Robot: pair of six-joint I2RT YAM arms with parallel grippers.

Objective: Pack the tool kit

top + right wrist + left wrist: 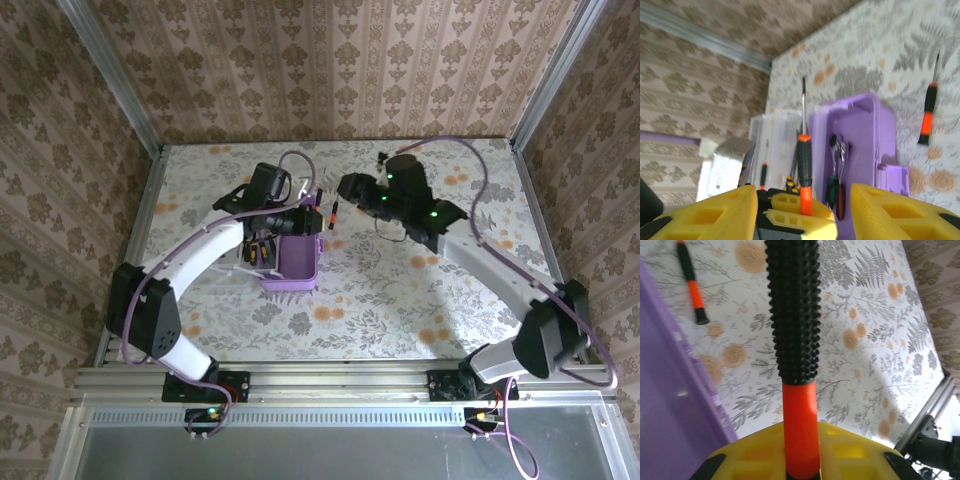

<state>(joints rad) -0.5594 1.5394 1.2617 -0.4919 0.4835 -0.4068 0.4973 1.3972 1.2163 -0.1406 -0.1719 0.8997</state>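
Holding a screwdriver (799, 410) clamped in my left claw (300, 221) just over the case (290, 283) on the table (400, 290), right claw (352, 190) wide and empty, I'd lower it slowly into a free slot.

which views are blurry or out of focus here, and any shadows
Right wrist: background soft, the purple case and lying screwdriver fairly clear. Left wrist: held screwdriver handle crisp, case wall blurred, a shadow across the table. Top external: evenly lit, fairly sharp.
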